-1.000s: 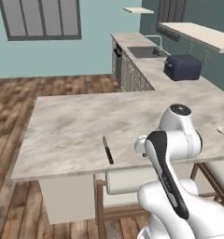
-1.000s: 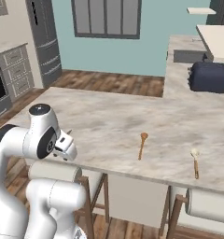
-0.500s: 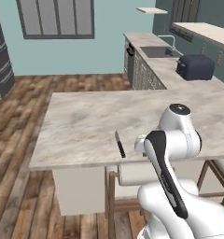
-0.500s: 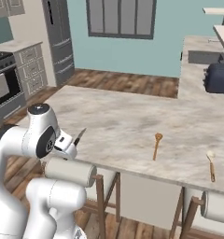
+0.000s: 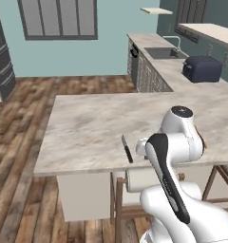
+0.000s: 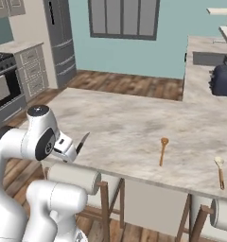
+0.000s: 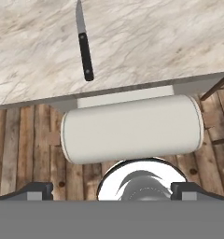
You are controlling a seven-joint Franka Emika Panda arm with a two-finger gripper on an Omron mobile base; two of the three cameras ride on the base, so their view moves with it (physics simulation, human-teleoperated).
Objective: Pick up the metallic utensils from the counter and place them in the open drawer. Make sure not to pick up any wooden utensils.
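The black-handled knife (image 7: 84, 41), thin, stiff and light near the counter's (image 7: 146, 42) front edge, suits a handle grasp by the wide-open gripper (image 7: 112, 190).

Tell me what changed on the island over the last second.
Only the viewpoint changed: the base drove, so the whole scene slid across both base views. The knife lies in the same spot near the counter edge, the wooden spoon and the pale-headed utensil are unmoved. The gripper stayed open, holding nothing.
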